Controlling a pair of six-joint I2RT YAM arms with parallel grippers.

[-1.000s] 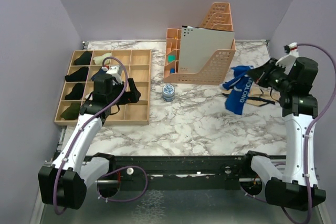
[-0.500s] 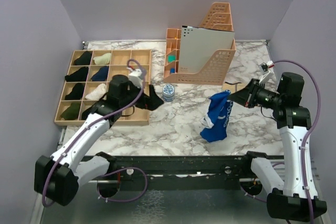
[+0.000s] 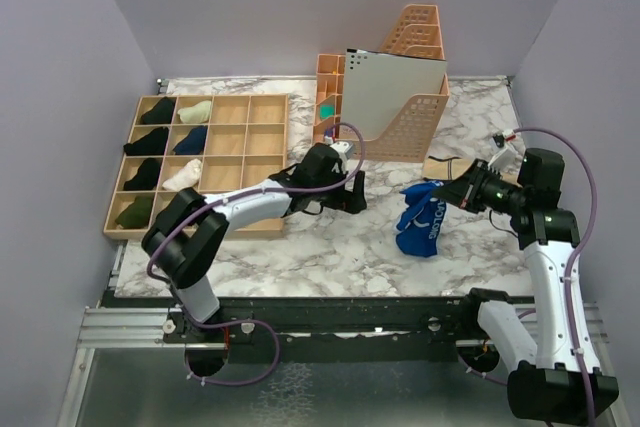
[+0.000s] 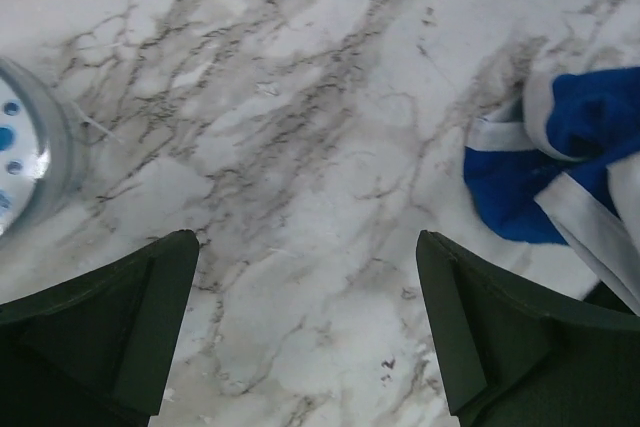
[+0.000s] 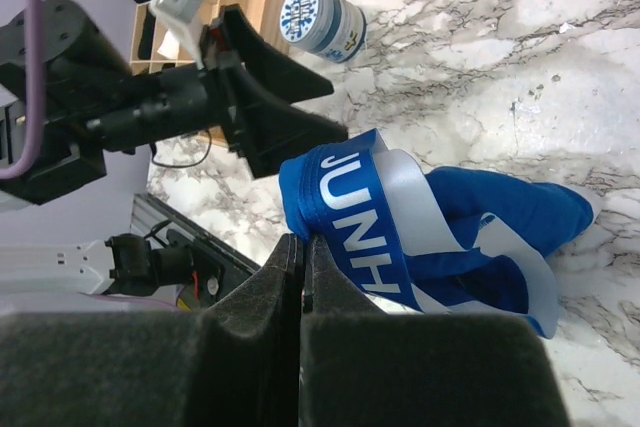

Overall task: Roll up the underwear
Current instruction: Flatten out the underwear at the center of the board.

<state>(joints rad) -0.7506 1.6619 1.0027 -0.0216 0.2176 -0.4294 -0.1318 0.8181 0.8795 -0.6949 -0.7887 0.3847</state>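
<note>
Though perhaps grounded, underwear [image 3: 420, 219] in jaws.

The left arm [image 3: 250, 209] stretches low toward the middle, and the left gripper [image 3: 354, 195] faces down with its jaws spread wide. The right arm [image 3: 548, 247] bends at the elbow and reaches leftward, with the right gripper [image 3: 447, 191] pinched closed on the underwear [image 3: 420, 222].
</note>
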